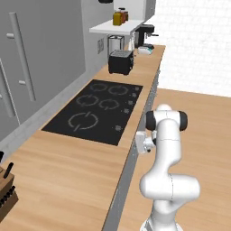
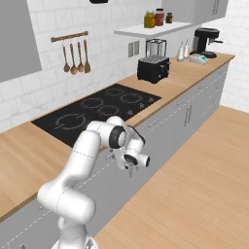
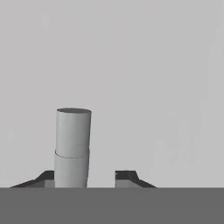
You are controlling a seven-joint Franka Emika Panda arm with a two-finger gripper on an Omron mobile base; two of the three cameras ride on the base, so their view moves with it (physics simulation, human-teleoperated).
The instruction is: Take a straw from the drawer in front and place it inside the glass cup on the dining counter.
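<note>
Here the gripper [image 3: 87, 179] faces a flat grey drawer front [image 3: 131, 65] at close range, its 2 fingertips [image 3: 124, 177] spread apart with a grey cylindrical handle [image 3: 73, 146] between them, nearer the left tip and not clasped. From the right base camera the hand [image 2: 130, 160] sits against the grey fronts below the wood worktop [image 2: 19, 151], beside the black cooktop [image 2: 97, 109]. A toaster [image 2: 153, 68] and coffee machine [image 2: 204, 41] stand farther along.

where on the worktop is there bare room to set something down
Bare wood lies between the black cooktop and the knife block, and between the cooktop and the toaster. The far end is crowded: toaster, coffee machine, bottles.
</note>
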